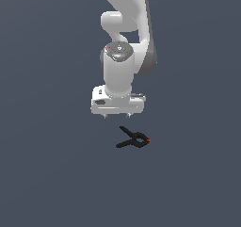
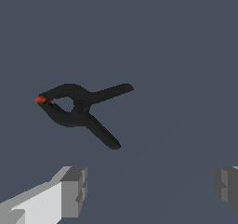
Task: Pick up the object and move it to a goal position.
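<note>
The task is only at its start: the gripper (image 1: 116, 115) hangs above the floor (image 1: 47, 174) with its fingers (image 2: 74, 190) wide apart and empty, while the clamp (image 1: 133, 139) lies untouched just to the exterior view's right and nearer, so approach, grasp and carrying all remain.

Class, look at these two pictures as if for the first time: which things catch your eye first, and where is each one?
First comes the white robot arm, hanging down from the top of the exterior view over a plain dark grey floor. Next is the small black spring clamp lying on the floor just below the arm, its red-orange tip towards the exterior view's right. In the wrist view, the tool is open, its fingers wide apart and clear of the clamp.
</note>
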Tool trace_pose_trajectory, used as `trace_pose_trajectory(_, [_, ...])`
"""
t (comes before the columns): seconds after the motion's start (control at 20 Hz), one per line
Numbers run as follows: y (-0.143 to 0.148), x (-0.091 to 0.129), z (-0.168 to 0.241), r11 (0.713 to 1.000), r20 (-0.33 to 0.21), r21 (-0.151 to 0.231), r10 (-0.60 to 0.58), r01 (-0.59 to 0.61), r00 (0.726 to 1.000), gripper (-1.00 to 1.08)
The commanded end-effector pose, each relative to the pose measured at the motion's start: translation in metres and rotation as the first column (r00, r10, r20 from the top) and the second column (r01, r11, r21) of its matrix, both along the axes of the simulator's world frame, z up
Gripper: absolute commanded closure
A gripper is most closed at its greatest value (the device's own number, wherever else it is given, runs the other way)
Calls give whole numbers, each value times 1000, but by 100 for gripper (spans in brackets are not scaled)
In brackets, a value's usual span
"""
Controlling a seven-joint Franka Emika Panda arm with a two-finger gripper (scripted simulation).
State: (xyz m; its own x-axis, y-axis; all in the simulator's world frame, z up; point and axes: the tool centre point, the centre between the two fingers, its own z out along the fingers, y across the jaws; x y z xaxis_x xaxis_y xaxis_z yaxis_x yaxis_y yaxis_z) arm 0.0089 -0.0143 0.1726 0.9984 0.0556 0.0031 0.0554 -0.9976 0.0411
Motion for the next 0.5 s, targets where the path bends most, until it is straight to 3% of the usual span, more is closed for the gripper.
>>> trace_pose_trajectory(0.0, [1, 1, -2, 1000, -2, -1, 25, -25, 1000, -92])
trace_pose_trajectory(0.45, [11, 7, -16, 980, -13, -3, 199, -199, 980, -92])
